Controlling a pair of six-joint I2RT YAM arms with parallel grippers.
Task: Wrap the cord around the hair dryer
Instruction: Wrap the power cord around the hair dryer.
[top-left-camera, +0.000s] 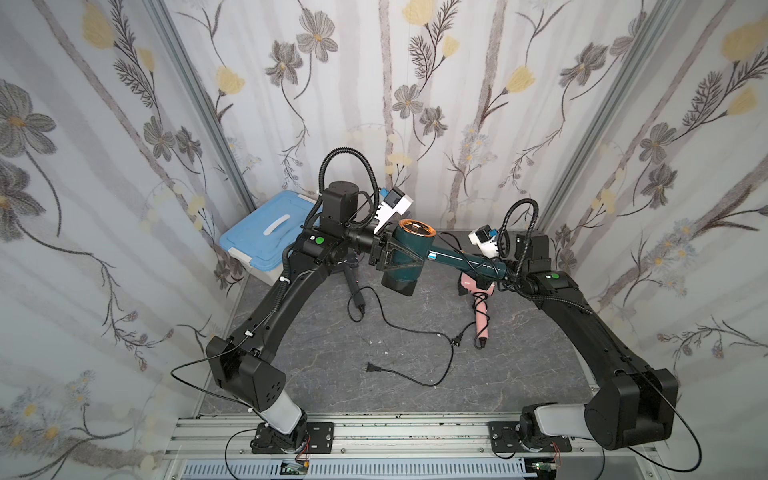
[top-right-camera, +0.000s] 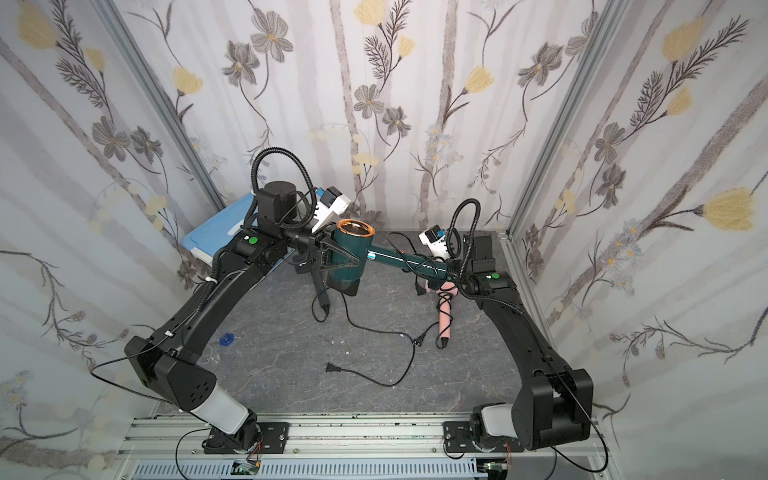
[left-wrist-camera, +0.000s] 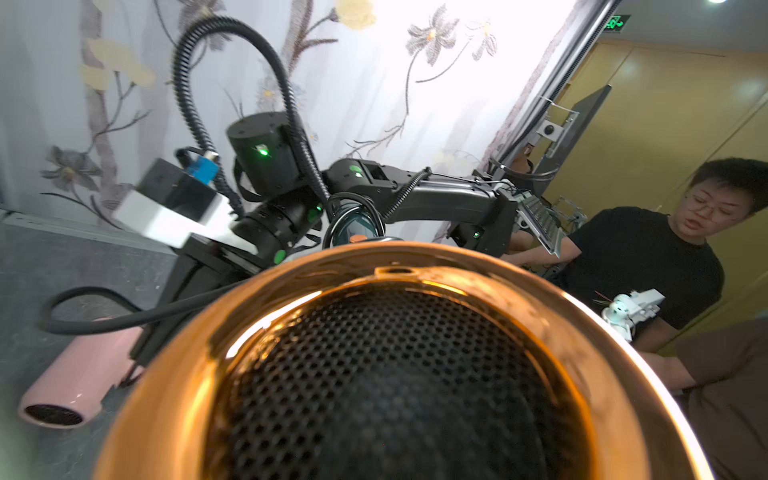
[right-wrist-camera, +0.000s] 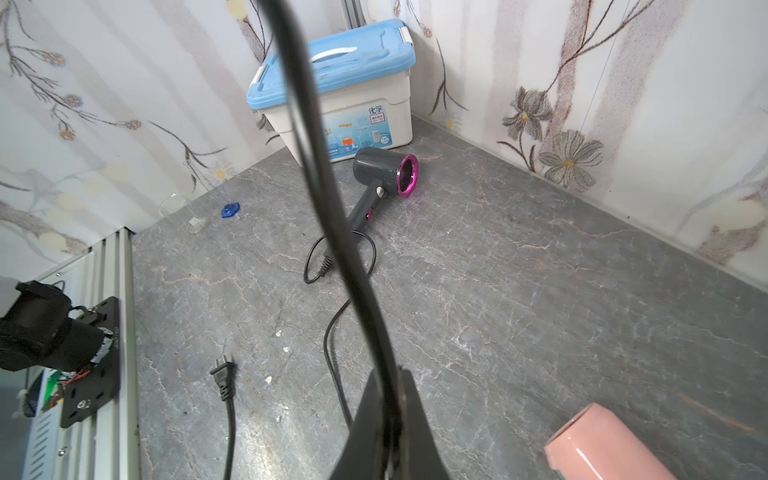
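Currently, outboard of and behind the left gripper (top-left-camera: 405, 257), a blue-lidded box (top-left-camera: 257, 241) stands in the far corner of the table (top-left-camera: 498, 374). A grey dryer (right-wrist-camera: 382, 170) with a magenta ring lies on the table beneath this gripper, just in front of the box.

The left gripper is clamped across the barrel of the teal hair dryer (top-left-camera: 411, 243) and holds it clear of the table. The copper-rimmed end faces up, filling the left wrist view. The handle extends from this gripper toward the right gripper (top-left-camera: 505, 274).

The black cord (right-wrist-camera: 357, 291) crosses the handle in loose loops in both top views and reaches the right gripper at the handle's end. The right gripper's jaws are pinched closed on the cord, which runs taut away from the fingertips in the right wrist view.

Directly below the right gripper, a pink dryer (top-left-camera: 480, 309) lies on the table. A plug (top-left-camera: 372, 368) and its cable lie on the table between the two arms.
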